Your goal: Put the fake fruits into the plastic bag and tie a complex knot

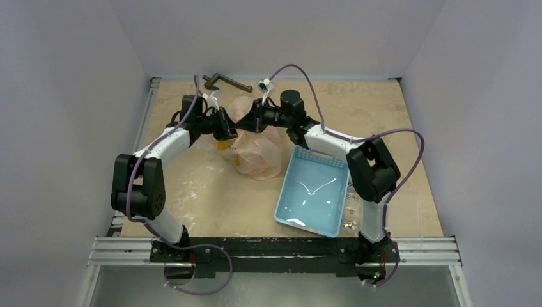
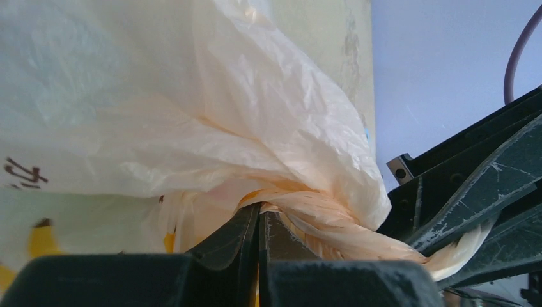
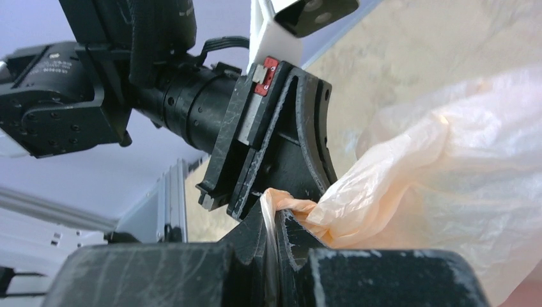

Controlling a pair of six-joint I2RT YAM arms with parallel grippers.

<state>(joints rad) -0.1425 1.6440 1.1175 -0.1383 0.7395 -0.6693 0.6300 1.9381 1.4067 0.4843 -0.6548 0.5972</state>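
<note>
The plastic bag (image 1: 257, 153) stands bunched at the table's back middle, pale orange and crinkly. My left gripper (image 1: 231, 130) and right gripper (image 1: 250, 123) meet just above it, almost touching. In the left wrist view my left gripper (image 2: 263, 216) is shut on a twisted strand of the bag (image 2: 332, 230), with the right gripper's fingers (image 2: 486, 192) beside it. In the right wrist view my right gripper (image 3: 275, 214) is shut on a pinched fold of the bag (image 3: 409, 185), with the left gripper's fingers (image 3: 275, 141) right behind. The fake fruits are partly hidden; yellow marks show through the film.
A light-blue perforated basket (image 1: 313, 192) sits right of the bag, near the right arm. A dark angled metal piece (image 1: 225, 82) lies at the back edge. Small screws (image 1: 349, 224) lie by the basket's near right corner.
</note>
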